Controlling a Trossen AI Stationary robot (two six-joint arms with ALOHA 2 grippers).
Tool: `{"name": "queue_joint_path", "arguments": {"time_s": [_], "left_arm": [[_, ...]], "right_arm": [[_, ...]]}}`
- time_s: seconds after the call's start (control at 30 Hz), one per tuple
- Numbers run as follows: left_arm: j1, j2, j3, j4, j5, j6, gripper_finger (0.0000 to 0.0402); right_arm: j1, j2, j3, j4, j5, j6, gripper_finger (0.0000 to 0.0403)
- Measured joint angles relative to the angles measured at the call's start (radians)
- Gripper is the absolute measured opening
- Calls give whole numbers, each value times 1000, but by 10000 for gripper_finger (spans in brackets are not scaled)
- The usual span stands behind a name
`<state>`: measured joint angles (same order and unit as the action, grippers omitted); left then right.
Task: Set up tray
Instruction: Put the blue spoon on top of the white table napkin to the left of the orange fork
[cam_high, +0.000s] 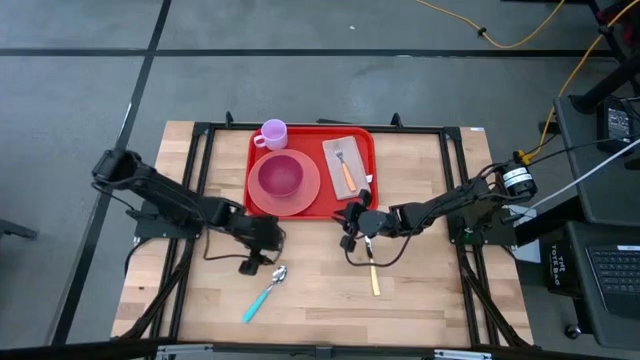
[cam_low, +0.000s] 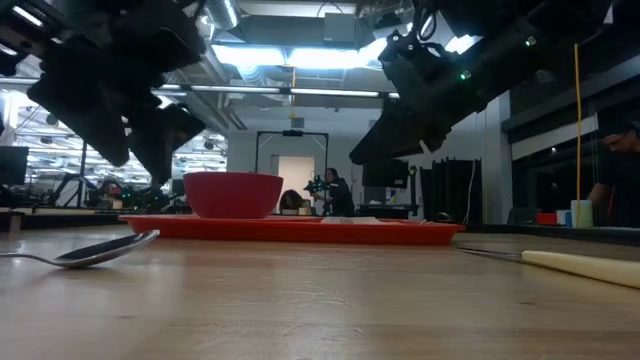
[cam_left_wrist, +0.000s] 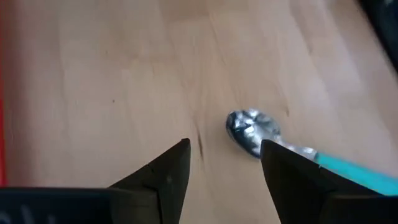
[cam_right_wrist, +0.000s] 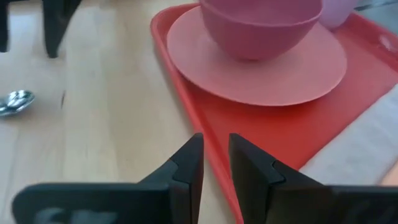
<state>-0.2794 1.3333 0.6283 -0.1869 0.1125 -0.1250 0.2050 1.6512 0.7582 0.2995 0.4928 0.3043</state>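
Observation:
The red tray (cam_high: 360, 140) lies at the table's far middle. On it stand a pink plate (cam_high: 305, 195) with a pink bowl (cam_high: 281, 175), a lilac cup (cam_high: 272, 134), and a napkin (cam_high: 338, 150) bearing an orange-handled fork (cam_high: 347, 175). A teal-handled spoon (cam_high: 264, 292) lies flat on the table; its bowl shows in the left wrist view (cam_left_wrist: 252, 130). My left gripper (cam_left_wrist: 225, 149) is open and empty, hovering just beside the spoon's bowl. A yellow-handled knife (cam_high: 374, 276) lies flat at the near right. My right gripper (cam_right_wrist: 216, 149) hangs empty over the tray's near rim (cam_right_wrist: 186, 99), with only a narrow gap between its fingers.
Bare wood lies near the spoon and knife toward the table's near edge. A black frame (cam_high: 200, 130) runs around the tabletop. In the low view the tray (cam_low: 300, 228) stands between spoon (cam_low: 90, 250) and knife (cam_low: 580, 265); a person stands far behind.

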Motion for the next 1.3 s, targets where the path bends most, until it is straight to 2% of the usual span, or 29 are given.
{"name": "queue_joint_path", "arguments": {"time_s": [0.1, 0.27, 0.43, 0.53, 0.83, 1.3], "left_arm": [[17, 80, 86, -104, 45, 50, 189], [33, 207, 212, -245, 64, 157, 186], [61, 297, 318, -332, 166, 254, 185], [75, 340, 356, -364, 173, 283, 185], [80, 423, 389, -355, 176, 296, 184], [62, 467, 389, -327, 214, 296, 184]], "right_arm": [[0, 0, 0, -6, -17, 0, 81], [0, 0, 0, -6, -17, 6, 81], [0, 0, 0, -5, -17, 17, 81], [0, 0, 0, -5, -17, 32, 81], [0, 0, 0, -4, -17, 35, 81], [1, 0, 0, 5, -16, 35, 81]]}}
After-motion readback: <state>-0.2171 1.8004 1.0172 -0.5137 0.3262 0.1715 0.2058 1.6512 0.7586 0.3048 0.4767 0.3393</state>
